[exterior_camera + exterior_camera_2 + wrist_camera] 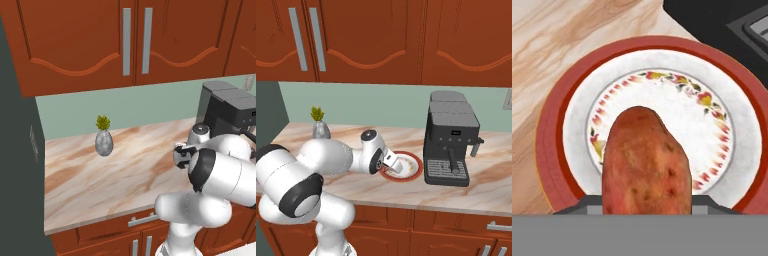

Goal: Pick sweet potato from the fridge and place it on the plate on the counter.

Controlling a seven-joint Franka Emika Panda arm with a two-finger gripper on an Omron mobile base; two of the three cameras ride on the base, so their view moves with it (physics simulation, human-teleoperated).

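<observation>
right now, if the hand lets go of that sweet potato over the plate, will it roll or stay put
The sweet potato looks oblong and rounded, so it may rock or roll sideways a little. It seems stiff and lumpy, not fragile. The plate below looks flat with a shallow reddish rim, which would probably not stop a hard roll.

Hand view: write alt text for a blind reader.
A sweet potato fills the lower centre, above a white plate with a red rim and floral ring. Marbled counter lies at left, a dark coffee machine at upper right.
</observation>
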